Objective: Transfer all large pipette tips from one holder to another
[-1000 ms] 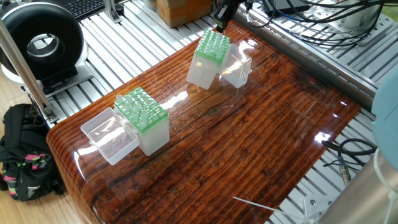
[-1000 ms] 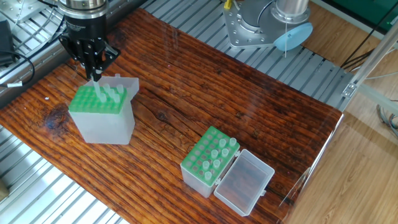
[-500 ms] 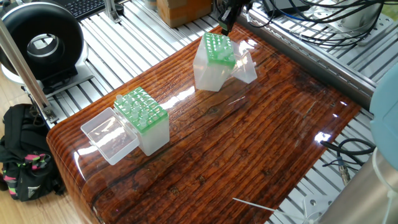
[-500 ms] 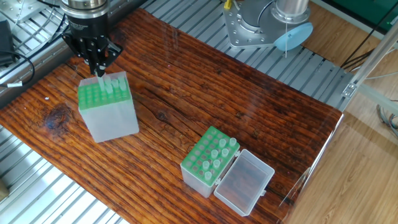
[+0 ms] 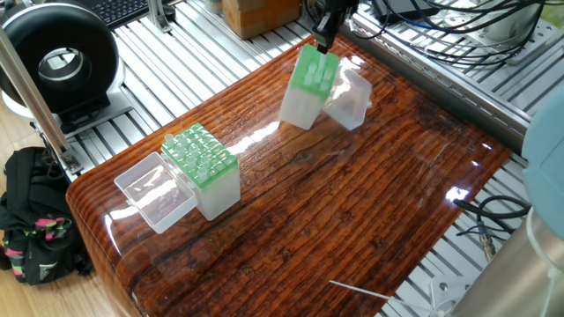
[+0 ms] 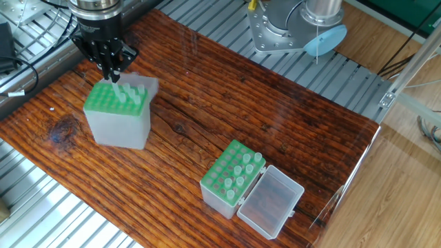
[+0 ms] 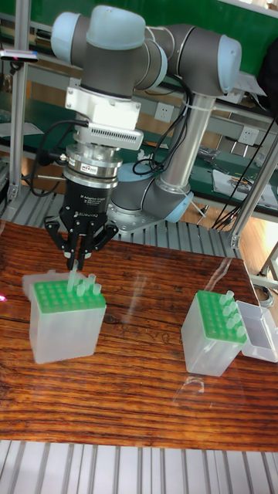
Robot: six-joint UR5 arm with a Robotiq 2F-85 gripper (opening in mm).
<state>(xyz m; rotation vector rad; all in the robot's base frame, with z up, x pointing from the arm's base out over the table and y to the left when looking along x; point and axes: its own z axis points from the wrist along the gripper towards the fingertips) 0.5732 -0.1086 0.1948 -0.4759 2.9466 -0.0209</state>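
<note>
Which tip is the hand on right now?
Find the box under the arm, not the one with its lid flat on the table. A few tips stand at one edge of its green top. The hand pinches the tip that stands highest.

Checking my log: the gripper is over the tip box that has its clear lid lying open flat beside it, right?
Not quite. The gripper is over the other tip box, at the far corner; the box with the flat open lid sits apart, untouched. The other fixed view shows it.
</note>
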